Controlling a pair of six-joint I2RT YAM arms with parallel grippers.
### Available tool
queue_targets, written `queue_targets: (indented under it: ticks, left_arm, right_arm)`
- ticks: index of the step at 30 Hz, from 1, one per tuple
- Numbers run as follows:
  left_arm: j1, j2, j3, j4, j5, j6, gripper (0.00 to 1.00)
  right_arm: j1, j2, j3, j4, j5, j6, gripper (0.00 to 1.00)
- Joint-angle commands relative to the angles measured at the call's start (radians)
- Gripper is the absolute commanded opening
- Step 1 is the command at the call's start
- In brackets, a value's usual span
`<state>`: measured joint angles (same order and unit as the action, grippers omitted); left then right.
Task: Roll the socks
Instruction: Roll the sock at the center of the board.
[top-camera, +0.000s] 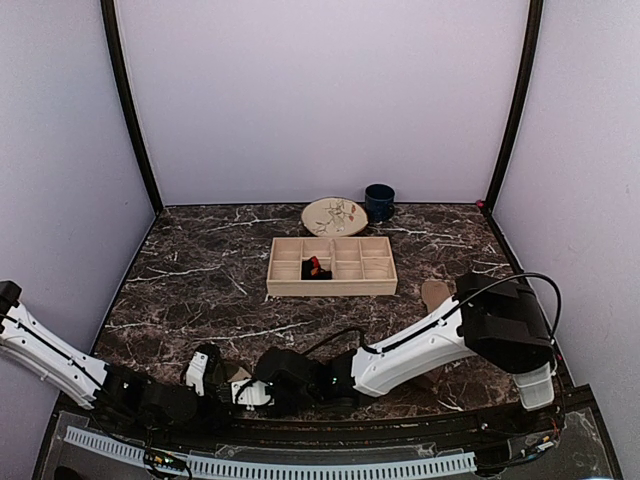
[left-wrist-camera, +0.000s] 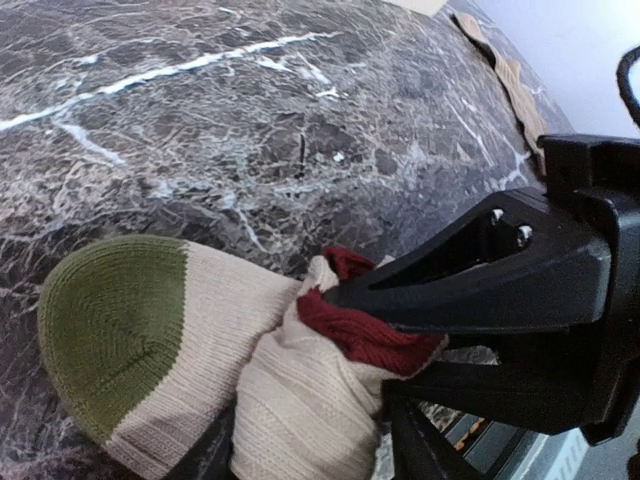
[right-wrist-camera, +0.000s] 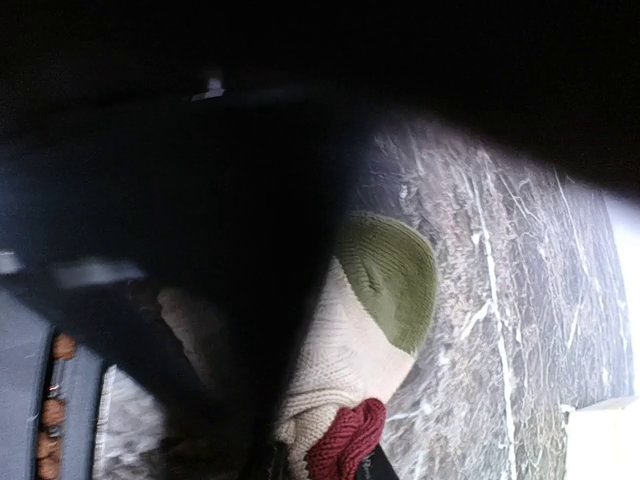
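Pinching the maroon cuff (right-wrist-camera: 345, 440), your right claw (left-wrist-camera: 365, 340) holds the beige, green-toed knit sock (left-wrist-camera: 200, 330), toe straight ahead; hold of left claw (left-wrist-camera: 310, 450) unclear.

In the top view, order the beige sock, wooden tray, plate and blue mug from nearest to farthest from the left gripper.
1. beige sock, at the left gripper, near edge.
2. wooden tray, mid-table.
3. plate, far edge.
4. blue mug, far edge, right of the plate.
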<state>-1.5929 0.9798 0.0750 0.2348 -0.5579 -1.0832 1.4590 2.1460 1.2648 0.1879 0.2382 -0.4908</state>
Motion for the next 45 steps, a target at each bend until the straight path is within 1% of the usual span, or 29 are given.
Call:
queue_targets:
  ticks: [1,2,3,7,14,19,23,27,30,35,41,45]
  left_arm:
    - [-0.012,-0.061,-0.003,-0.108,-0.033,-0.019,0.57]
    - [-0.012,-0.076,0.003,-0.136,-0.05,-0.027,0.61]
    - [-0.012,-0.091,0.01,-0.172,-0.069,-0.034,0.62]
    - [-0.013,-0.144,0.037,-0.279,-0.153,-0.084,0.63]
    - [-0.012,-0.203,0.055,-0.354,-0.261,-0.137,0.65]
    - [-0.012,-0.158,0.098,-0.403,-0.29,-0.157,0.66]
    - [-0.012,-0.077,0.122,-0.44,-0.299,-0.211,0.66]
    - [-0.012,-0.018,0.113,-0.399,-0.298,-0.225,0.67]
    - [-0.012,-0.001,0.108,-0.347,-0.293,-0.178,0.68]
    - [-0.013,-0.007,0.102,-0.268,-0.267,-0.024,0.7]
    - [-0.013,-0.015,0.058,-0.193,-0.222,0.017,0.71]
    - [-0.013,-0.036,0.03,-0.125,-0.18,0.071,0.7]
  right_arm:
    - [-0.079,0.104,-0.014,-0.211,0.042,0.067,0.14]
    - [-0.081,0.106,-0.011,-0.218,0.037,0.071,0.13]
    - [-0.083,0.107,-0.008,-0.222,0.033,0.074,0.11]
    - [-0.091,0.104,-0.003,-0.248,0.012,0.098,0.08]
    - [-0.1,0.093,0.0,-0.315,-0.01,0.145,0.08]
    - [-0.101,0.056,-0.042,-0.34,0.014,0.21,0.08]
    - [-0.099,0.003,-0.088,-0.354,0.024,0.29,0.09]
    - [-0.091,-0.034,-0.135,-0.38,0.004,0.364,0.09]
    - [-0.088,-0.041,-0.123,-0.422,-0.039,0.406,0.09]
    - [-0.086,-0.028,-0.009,-0.552,-0.175,0.444,0.09]
    - [-0.093,0.03,0.144,-0.706,-0.322,0.451,0.1]
    - [-0.118,0.08,0.231,-0.793,-0.382,0.448,0.1]
